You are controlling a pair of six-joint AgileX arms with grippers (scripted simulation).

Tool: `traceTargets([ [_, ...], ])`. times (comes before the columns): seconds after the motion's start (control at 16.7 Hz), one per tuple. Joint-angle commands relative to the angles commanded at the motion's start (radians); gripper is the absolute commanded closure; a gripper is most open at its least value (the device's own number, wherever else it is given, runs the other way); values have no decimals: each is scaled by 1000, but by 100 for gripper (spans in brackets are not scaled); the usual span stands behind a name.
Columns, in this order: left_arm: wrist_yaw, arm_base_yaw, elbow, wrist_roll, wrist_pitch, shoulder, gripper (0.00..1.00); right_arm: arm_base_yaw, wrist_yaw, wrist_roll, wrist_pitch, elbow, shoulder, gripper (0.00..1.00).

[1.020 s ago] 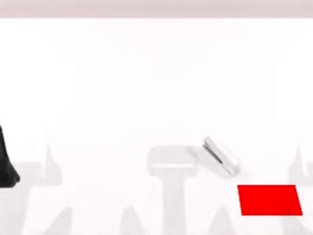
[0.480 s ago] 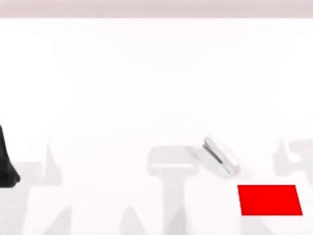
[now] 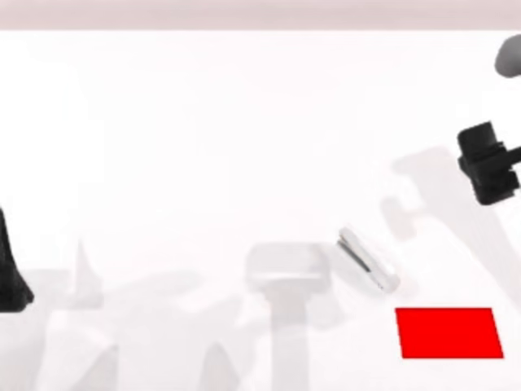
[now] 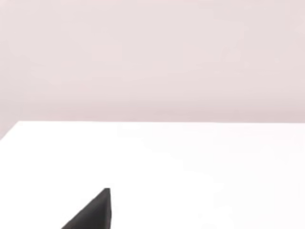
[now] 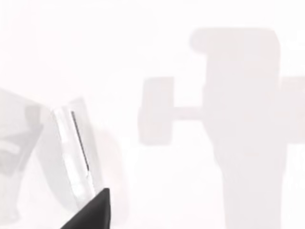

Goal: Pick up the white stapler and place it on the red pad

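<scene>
One arm is clearly nearer: our right claw (image 3: 487, 163), its state not readable, hangs up-right of the white stapler (image 3: 368, 259), lying diagonally on the bench (image 3: 244, 147) just beside the red pad (image 3: 448, 332).

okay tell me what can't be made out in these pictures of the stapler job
- Right gripper, top view: only a dark body near the table's right edge; its fingers cannot be told apart, and the arm is cut off by the frame.
- Left gripper, top view: cut off by the left edge.
- White stapler, right wrist view: its near end is covered by a dark fingertip.
- Red pad: absent from both wrist views.
</scene>
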State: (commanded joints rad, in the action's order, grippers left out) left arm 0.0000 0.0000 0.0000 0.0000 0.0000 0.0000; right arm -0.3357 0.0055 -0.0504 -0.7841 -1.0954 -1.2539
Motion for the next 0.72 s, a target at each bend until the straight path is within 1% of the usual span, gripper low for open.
traceTargets([
  [0.18, 0, 0, 0, 0, 0, 0, 0, -81, 0, -13, -189, -247, -300, 0],
  [0.36, 0, 0, 0, 0, 0, 0, 0, -151, -2, -24, -345, -468, -543, 0],
  [0.54, 0, 0, 0, 0, 0, 0, 0, -205, -2, -31, -461, -654, -734, 0],
  [0.72, 0, 0, 0, 0, 0, 0, 0, -238, -2, -36, -531, -772, -853, 0],
])
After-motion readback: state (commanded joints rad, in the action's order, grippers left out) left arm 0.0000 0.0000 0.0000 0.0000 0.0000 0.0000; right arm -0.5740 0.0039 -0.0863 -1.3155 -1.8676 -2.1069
